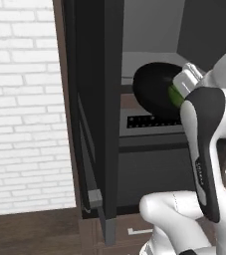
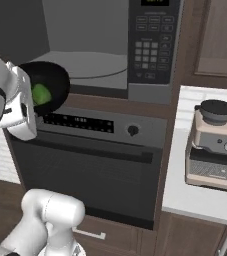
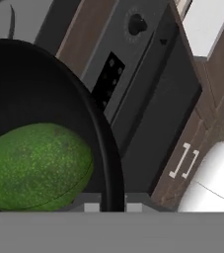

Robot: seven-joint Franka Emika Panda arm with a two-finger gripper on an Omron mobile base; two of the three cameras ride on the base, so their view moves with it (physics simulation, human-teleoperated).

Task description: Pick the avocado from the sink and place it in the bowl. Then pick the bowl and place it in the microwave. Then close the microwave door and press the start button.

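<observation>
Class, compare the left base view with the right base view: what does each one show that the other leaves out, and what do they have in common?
Left base view alone: the open microwave door seen edge-on, and a white brick wall. Right base view alone: the microwave's keypad, the oven knob and a coffee machine on a white counter. Both: the black bowl tilted at the microwave opening with the avocado inside, gripped at its rim by the gripper.

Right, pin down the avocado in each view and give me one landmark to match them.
Left base view: the avocado is a green sliver right of centre, inside the bowl, beside the white hand.
Right base view: upper left, in the bowl, in front of the microwave opening.
Hand view: lower left, large, in the bowl.
Shared landmark: the oven's display strip just below.
</observation>
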